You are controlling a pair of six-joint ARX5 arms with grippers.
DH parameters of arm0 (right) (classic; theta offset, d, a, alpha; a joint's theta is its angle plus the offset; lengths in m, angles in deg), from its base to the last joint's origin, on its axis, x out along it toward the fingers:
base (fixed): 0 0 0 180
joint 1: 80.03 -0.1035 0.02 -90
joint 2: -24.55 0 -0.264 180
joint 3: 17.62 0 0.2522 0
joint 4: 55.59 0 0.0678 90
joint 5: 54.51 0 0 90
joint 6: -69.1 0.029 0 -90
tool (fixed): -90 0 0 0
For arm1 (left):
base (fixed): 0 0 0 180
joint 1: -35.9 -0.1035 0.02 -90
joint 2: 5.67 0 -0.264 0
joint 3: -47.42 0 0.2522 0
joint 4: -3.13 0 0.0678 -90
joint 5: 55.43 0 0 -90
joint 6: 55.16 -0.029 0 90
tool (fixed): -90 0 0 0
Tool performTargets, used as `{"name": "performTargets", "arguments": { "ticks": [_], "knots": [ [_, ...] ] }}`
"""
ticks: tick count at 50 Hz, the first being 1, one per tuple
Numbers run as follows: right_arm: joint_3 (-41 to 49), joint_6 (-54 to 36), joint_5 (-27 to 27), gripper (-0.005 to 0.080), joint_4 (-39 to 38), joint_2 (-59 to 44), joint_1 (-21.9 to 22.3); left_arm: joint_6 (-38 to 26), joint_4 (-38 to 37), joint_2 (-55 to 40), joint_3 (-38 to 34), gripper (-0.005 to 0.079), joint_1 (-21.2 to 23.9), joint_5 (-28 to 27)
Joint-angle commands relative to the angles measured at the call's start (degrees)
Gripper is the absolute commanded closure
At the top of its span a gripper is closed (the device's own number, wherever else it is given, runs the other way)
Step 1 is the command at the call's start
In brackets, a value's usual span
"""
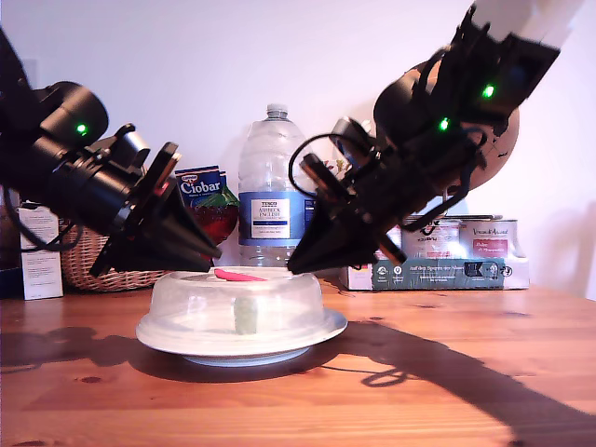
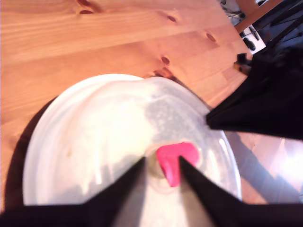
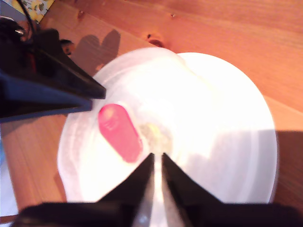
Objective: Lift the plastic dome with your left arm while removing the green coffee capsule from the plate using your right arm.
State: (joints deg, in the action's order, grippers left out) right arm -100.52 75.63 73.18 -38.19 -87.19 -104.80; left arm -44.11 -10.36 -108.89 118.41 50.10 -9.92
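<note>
So the dome (image 1: 242,303) sits on the plate (image 1: 321,328) mid-table, with the capsule (image 1: 245,315) showing green through it, covered. My first gripper (image 2: 161,164) hovers over the pink tab (image 2: 173,159), jaws narrowly apart around it, not clamped. My second gripper (image 3: 157,156) hangs just beside the tab, nearly closed on nothing. Behind: a water bottle (image 1: 273,186), a Ciobar box (image 1: 202,186), a basket (image 1: 88,265) and tins (image 1: 456,244).
</note>
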Motion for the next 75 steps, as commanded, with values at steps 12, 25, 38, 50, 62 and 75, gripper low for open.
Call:
{"name": "performTargets", "arguments": {
  "ticks": [12, 25, 38, 50, 62, 75],
  "knots": [
    [-0.11, 0.04, -0.42, 0.0697, 0.42, -2.75, -0.04, -1.03, -4.52, -0.39, 0.57, 0.045, 1.75, 3.76],
    [-0.11, -0.59, -0.81, 0.0697, 0.33, -2.75, -0.48, 0.52, -8.0, -0.39, 1.29, 0.0451, 2.86, 4.0],
    [-0.11, -0.7, -0.83, 0.0697, 0.5, -2.75, -0.87, 1.79, -9.42, -0.39, 1.77, 0.047, 2.86, 3.32],
    [-0.11, -0.81, -1.05, 0.0697, 0.5, -2.75, -1.33, 2.21, -8.83, -0.42, 1.77, 0.0528, 2.86, 3.39],
    [-0.11, -1.03, -1.31, 0.0697, 0.94, -2.75, -1.46, 2.93, -5.97, -2.08, 1.77, 0.053, 3.78, 2.89],
    [-0.11, -2.05, -2.03, 0.0697, 1.81, -2.75, -1.46, 3.54, -5.57, -4.94, 1.79, 0.059, 5.38, 2.45]
  ]
}}
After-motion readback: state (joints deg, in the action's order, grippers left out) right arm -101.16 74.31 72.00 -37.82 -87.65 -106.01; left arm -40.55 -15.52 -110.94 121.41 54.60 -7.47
